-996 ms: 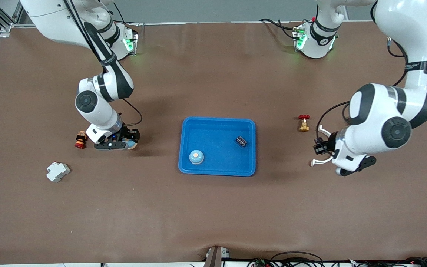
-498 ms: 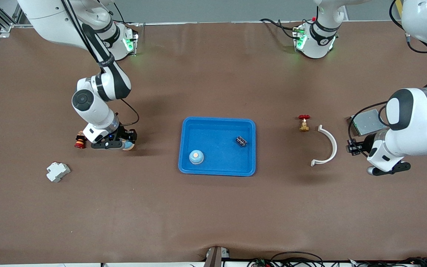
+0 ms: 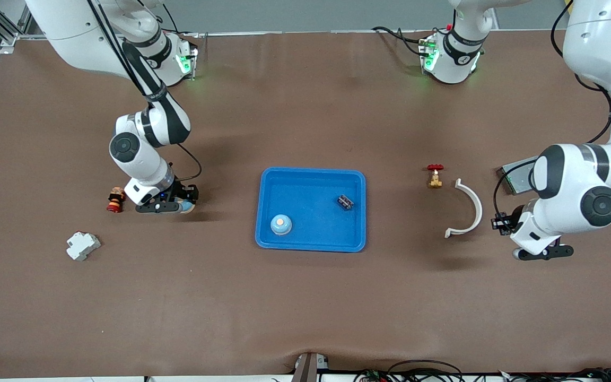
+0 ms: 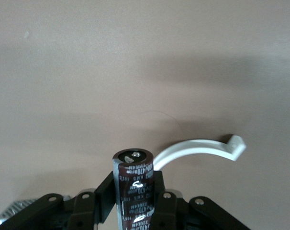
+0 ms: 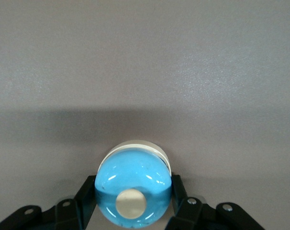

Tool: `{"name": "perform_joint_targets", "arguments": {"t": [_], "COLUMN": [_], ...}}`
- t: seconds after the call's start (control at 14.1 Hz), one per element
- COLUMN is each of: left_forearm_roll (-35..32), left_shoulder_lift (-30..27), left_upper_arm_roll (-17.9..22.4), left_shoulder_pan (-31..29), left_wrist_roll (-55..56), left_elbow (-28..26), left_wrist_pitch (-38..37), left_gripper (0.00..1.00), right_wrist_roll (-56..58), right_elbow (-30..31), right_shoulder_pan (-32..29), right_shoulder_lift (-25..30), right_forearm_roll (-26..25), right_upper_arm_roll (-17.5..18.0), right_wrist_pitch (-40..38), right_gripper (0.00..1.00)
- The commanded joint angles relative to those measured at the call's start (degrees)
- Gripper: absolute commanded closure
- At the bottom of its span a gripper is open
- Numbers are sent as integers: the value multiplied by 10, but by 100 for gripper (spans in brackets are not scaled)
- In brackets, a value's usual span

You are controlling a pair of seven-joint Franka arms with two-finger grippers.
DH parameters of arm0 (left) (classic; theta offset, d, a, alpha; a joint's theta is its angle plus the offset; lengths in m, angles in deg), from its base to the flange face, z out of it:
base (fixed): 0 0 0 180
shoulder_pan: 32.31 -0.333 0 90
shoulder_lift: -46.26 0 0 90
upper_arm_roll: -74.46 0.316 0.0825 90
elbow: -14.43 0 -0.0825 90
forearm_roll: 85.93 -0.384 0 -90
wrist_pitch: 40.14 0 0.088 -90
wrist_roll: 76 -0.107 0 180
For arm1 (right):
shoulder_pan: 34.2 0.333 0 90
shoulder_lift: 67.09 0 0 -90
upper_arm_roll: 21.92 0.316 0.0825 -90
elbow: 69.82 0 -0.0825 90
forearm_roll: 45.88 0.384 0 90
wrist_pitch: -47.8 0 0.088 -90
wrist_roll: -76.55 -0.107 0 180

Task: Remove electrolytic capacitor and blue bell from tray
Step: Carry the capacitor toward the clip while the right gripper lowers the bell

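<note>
A blue bell (image 5: 133, 184) with a cream button sits between the fingers of my right gripper (image 5: 133, 203), which is shut on it. This gripper (image 3: 182, 205) hangs low over the table between the blue tray (image 3: 265, 212) and a red-and-brown stacked part. A dark brown capacitor (image 4: 134, 184) stands in my left gripper (image 4: 134, 199), shut on it. That gripper (image 3: 500, 223) is over the table beside a white curved clip (image 3: 470, 209). In the tray lie another blue bell (image 3: 280, 224) and another dark capacitor (image 3: 345, 202).
A red-and-brown stacked part (image 3: 115, 200) and a white breaker (image 3: 83, 245) lie toward the right arm's end. A red-handled brass valve (image 3: 435, 176) and a grey metal box (image 3: 516, 179) lie toward the left arm's end. The white clip (image 4: 202, 147) also shows in the left wrist view.
My left arm has swung away from over the white clip toward its own end of the table, carrying the capacitor. The right arm has shifted only slightly with the bell.
</note>
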Motion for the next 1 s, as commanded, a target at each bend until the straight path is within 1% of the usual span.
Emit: {"name": "perform_joint_targets", "arguments": {"t": [0.0,0.07,0.21,0.28,0.36,0.43,0.5,0.57,0.64,0.78,0.92], "left_forearm_roll": [-20,-20,-21,-28,-36,-38,-41,-43,-43,-43,-43], "left_shoulder_lift": [6,9,18,18,18,19,27,34,35,45,56], "left_upper_arm_roll": [-1,-1,-1,-1,-1,-1,-1,-1,-1,-2,-2], "left_shoulder_pan": [0,-2,-12,-18,-25,-27,-27,-27,-27,-31,-33], "left_wrist_roll": [-3,-3,-3,-6,-8,-10,-11,-11,-11,-11,-11], "left_elbow": [-4,-5,-11,-19,-25,-26,-24,-25,-25,-26,-25], "left_wrist_pitch": [11,12,28,38,46,48,52,63,67,67,67], "left_gripper": [100,100,100,100,100,100,100,100,100,100,100], "right_wrist_roll": [-2,-1,2,0,-18,-56,-107,-158,-198,-268,-338], "right_elbow": [-13,-16,-25,-35,-63,-107,-166,-220,-264,-327,-348], "right_shoulder_pan": [-14,-14,-15,-12,-5,9,27,51,77,123,157], "right_shoulder_lift": [-16,-15,-11,-4,7,14,13,10,8,-20,-44], "right_forearm_roll": [4,5,7,9,12,13,14,14,13,14,14], "right_upper_arm_roll": [7,7,9,12,13,20,28,31,31,30,30], "right_wrist_pitch": [6,5,-5,-44,-106,-186,-267,-324,-357,-375,-356], "right_gripper": [9,0,0,0,0,0,0,0,0,0,0]}}
